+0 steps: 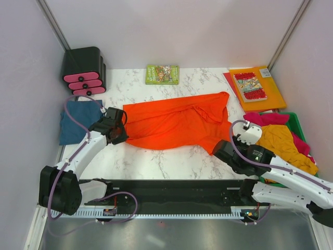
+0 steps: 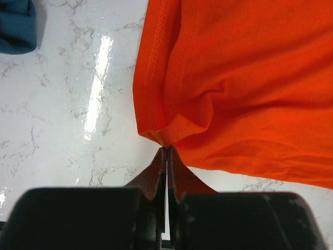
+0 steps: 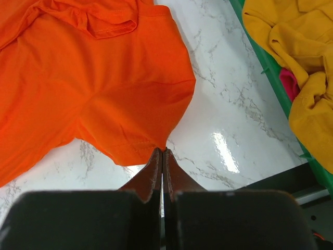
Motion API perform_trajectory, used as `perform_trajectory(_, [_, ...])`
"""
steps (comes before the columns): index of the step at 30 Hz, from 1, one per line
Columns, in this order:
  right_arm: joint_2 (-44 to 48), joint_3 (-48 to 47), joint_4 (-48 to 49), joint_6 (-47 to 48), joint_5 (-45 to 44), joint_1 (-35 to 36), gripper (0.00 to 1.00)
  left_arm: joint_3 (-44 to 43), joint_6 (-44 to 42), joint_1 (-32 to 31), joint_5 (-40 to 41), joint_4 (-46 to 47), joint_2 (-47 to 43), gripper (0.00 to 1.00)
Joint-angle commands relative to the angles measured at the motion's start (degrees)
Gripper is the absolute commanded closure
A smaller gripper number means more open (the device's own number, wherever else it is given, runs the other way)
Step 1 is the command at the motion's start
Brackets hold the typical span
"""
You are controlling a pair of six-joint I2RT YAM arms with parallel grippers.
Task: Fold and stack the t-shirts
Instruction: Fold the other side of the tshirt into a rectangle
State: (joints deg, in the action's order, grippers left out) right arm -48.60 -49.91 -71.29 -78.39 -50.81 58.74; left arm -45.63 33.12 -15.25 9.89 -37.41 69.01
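The orange-red t-shirt (image 1: 174,122) lies spread across the middle of the marble table. My left gripper (image 1: 124,136) is shut on its near left hem corner (image 2: 166,140). My right gripper (image 1: 217,147) is shut on the edge of its near right sleeve (image 3: 156,143). A teal-blue t-shirt (image 1: 78,121) lies folded at the left edge and shows in the left wrist view (image 2: 15,26). Mustard-yellow (image 1: 283,146) and magenta-pink (image 1: 265,119) t-shirts lie heaped in a green bin (image 1: 297,121) on the right; the yellow one shows in the right wrist view (image 3: 296,47).
A black organiser with pink drawers (image 1: 83,70) stands at the back left. A small green book (image 1: 162,74) lies at the back centre. An orange folder with a comic book (image 1: 256,86) lies at the back right. Purple walls enclose the table.
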Motion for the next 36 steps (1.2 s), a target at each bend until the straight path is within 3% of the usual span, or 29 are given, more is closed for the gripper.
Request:
perform_trajectory(1, [2.01, 1.48, -3.51, -0.62, 2.02, 0.59, 1.00, -2.36, -0.17, -0.22, 0.39, -1.17, -0.90, 0.98])
perform_trajectory(16, [6.14, -2.47, -5.79, 0.60, 0.19, 0.76, 1.00, -4.12, 3.88, -0.05, 3.55, -10.22, -11.70, 0.98])
perform_trajectory(25, [4.30, -5.28, -5.01, 4.03, -1.31, 0.67, 1.00, -4.65, 5.72, -0.13, 3.73, -11.99, -13.03, 0.98])
perform_trajectory(31, [-0.17, -7.39, 1.75, 9.91, -5.09, -0.11, 1.00, -5.96, 5.64, -0.05, 6.37, -10.85, -8.82, 0.98])
perform_trajectory(36, [-5.63, -7.22, 16.60, 24.65, 1.49, -12.67, 1.00, -7.46, 5.37, 0.65, 6.81, -7.08, -3.29, 0.98])
